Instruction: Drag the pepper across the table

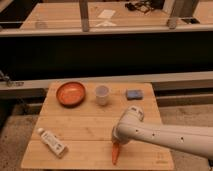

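Gripper (pixel 118 143) low over the near part of the table (pixel 85 127), right of centre, at the end of a pale arm (pixel 170 136) that enters from the lower right edge and lies across the table's near right corner. Fingers hidden under the wrist housing; cannot tell whether they are spread or closed.

Pepper (pixel 116 153) directly below the gripper, touching or nearly touching its underside. Orange-red, slender, lying roughly lengthwise toward the near edge, pointed end nearest that edge. Whether the gripper pinches it or only presses on it: cannot tell.

Left of the pepper, well apart, a white tube or bottle (pixel 51 142) lies flat on its side near the near left corner, angled diagonally.

Far side of the table, in a row: round orange bowl (pixel 70 93) at left, small white cup (pixel 102 94) upright near the middle, small blue-grey block (pixel 133 94) at right. All three separate from one another and well apart from the gripper.
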You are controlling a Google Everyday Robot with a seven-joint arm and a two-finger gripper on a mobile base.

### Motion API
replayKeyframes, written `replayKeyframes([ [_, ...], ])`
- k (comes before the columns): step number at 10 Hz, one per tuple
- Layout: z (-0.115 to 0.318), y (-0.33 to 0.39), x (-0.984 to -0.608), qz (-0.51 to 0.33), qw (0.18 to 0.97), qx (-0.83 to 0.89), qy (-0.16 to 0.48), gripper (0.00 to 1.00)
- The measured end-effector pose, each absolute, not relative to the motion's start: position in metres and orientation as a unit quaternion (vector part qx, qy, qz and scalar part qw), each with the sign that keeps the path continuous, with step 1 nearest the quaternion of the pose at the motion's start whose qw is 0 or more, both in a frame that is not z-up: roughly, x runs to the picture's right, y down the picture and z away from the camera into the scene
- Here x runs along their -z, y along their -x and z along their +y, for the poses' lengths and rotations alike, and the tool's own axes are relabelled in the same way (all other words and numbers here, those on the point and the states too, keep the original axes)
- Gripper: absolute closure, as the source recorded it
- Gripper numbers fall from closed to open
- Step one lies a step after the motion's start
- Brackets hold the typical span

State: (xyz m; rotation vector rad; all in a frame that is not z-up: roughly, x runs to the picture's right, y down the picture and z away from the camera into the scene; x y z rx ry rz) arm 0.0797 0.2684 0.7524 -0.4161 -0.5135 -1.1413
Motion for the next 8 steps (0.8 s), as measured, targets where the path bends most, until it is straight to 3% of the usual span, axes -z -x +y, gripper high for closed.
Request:
replayKeyframes([
  [7,0.268,-0.09,-0.761,-0.242,0.798,0.514,0.199,0.8],
  [8,0.268,-0.093,-0.762,-0.242,0.801,0.509,0.201,0.84],
])
